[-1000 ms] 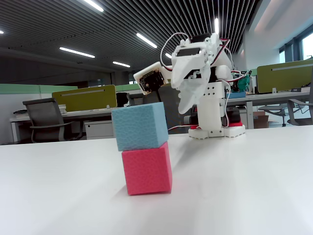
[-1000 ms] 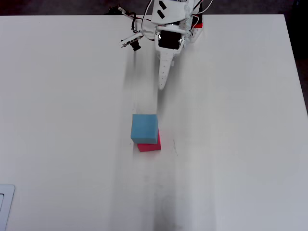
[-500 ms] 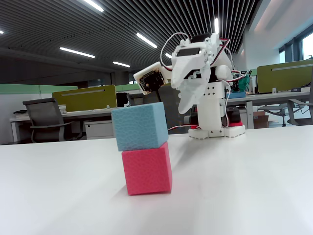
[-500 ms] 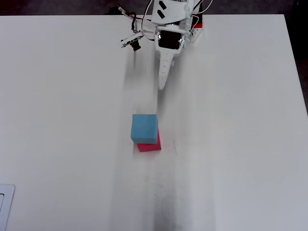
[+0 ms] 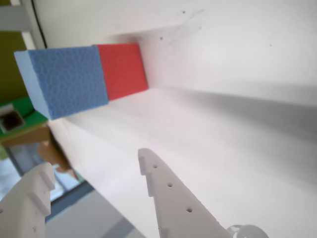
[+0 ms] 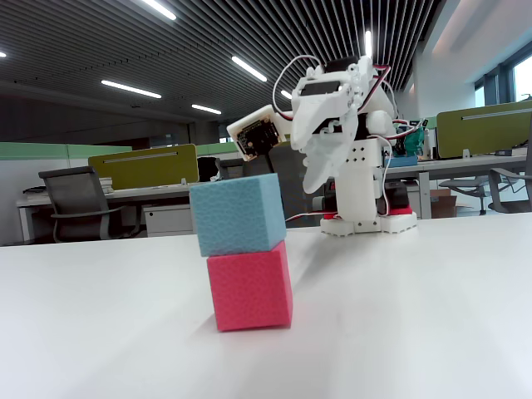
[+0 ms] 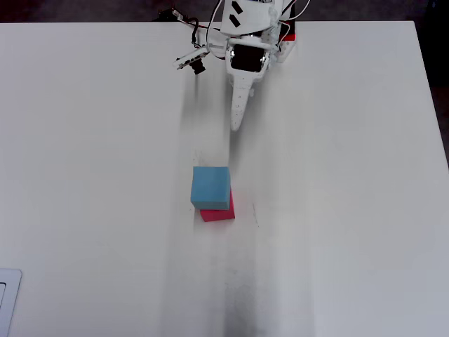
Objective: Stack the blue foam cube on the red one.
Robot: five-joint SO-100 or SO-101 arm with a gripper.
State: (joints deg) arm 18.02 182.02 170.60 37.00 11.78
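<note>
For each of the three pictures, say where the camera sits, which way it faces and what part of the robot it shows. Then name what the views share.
Wrist view: rides on the arm, looks along the table at the blue foam cube on the red one; the gripper fingers show.
Fixed view: low at table level, faces the stack and the whole arm behind.
Overhead view: looks straight down; arm at the top edge, table below.
Shared: all show the stacked cubes.

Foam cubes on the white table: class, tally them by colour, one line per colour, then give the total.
Blue foam cube: 1
Red foam cube: 1
Total: 2
</note>
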